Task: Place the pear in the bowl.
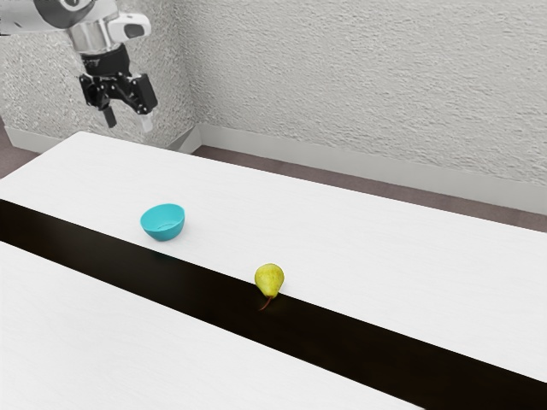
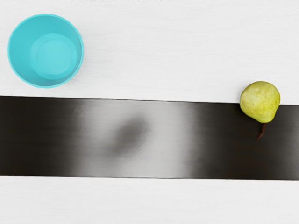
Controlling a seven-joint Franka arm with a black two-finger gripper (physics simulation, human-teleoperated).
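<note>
My gripper (image 1: 128, 120) hangs high above the table's far left part in the exterior view, its two fingers apart with nothing between them. A turquoise bowl (image 1: 163, 222) stands upright on the white tabletop beside the dark stripe; the wrist view looks down into the same bowl (image 2: 53, 56), and its inside holds nothing. A yellow-green pear (image 1: 269, 279) lies at the stripe's edge, to the bowl's right in the exterior view and apart from it. In the wrist view the pear (image 2: 260, 101) overlaps that edge, its brown stem over the dark band.
The white table (image 1: 359, 248) has a long dark stripe (image 1: 342, 334) running across it, with a blurred reflection on the stripe in the wrist view. A textured grey wall (image 1: 367, 85) rises behind the table.
</note>
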